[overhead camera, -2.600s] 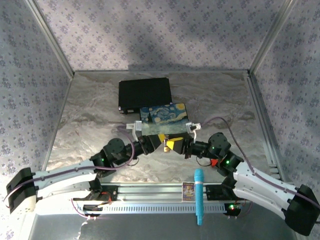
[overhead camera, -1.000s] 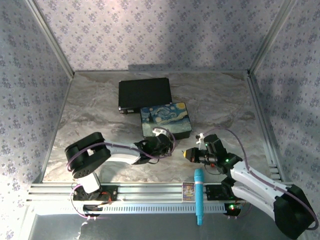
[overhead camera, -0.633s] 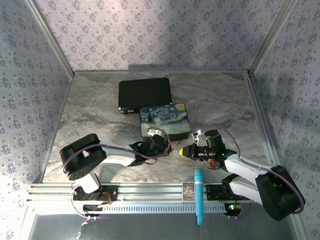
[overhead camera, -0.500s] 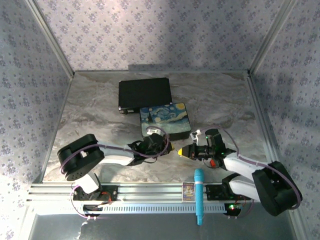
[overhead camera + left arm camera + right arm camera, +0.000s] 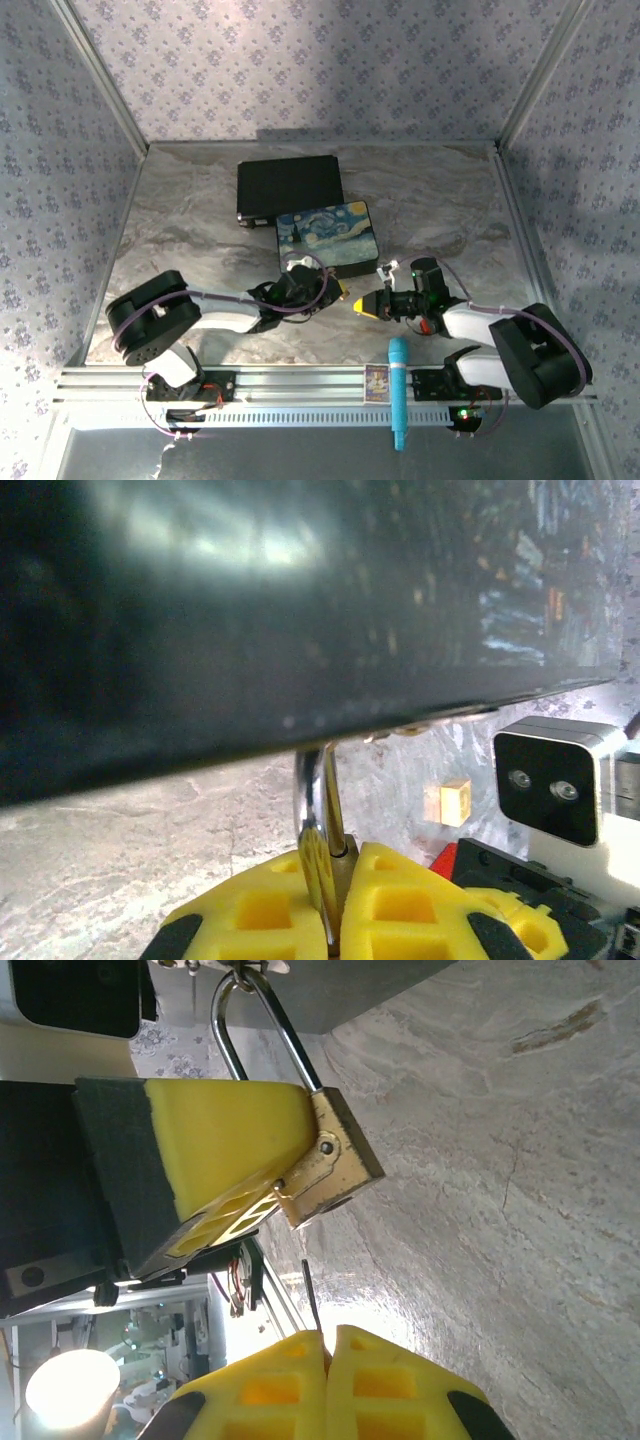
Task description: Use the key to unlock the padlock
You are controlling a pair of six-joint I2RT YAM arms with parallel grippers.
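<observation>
The brass padlock [image 5: 330,1175] hangs tilted by its silver shackle [image 5: 318,800], whose top reaches a fitting on the painted box's edge. My left gripper [image 5: 335,880] is shut on the padlock's body, its yellow fingers [image 5: 220,1130] clamping both sides. My right gripper [image 5: 327,1345] is shut on the key, of which a thin dark blade [image 5: 311,1305] sticks out. The blade tip points up at the padlock's underside, a short gap apart. From above, the left gripper [image 5: 337,290] and right gripper [image 5: 363,304] face each other just in front of the box.
The painted box [image 5: 328,238] stands right behind the grippers, a black case [image 5: 290,187] behind it. A blue microphone [image 5: 398,392] lies across the front rail. A small tan cube [image 5: 447,802] and a red block [image 5: 445,856] lie near the right arm.
The right gripper has moved left with the key, closing on the padlock. The left arm has shifted slightly while keeping its hold, and the painted box has moved a little back-left.
</observation>
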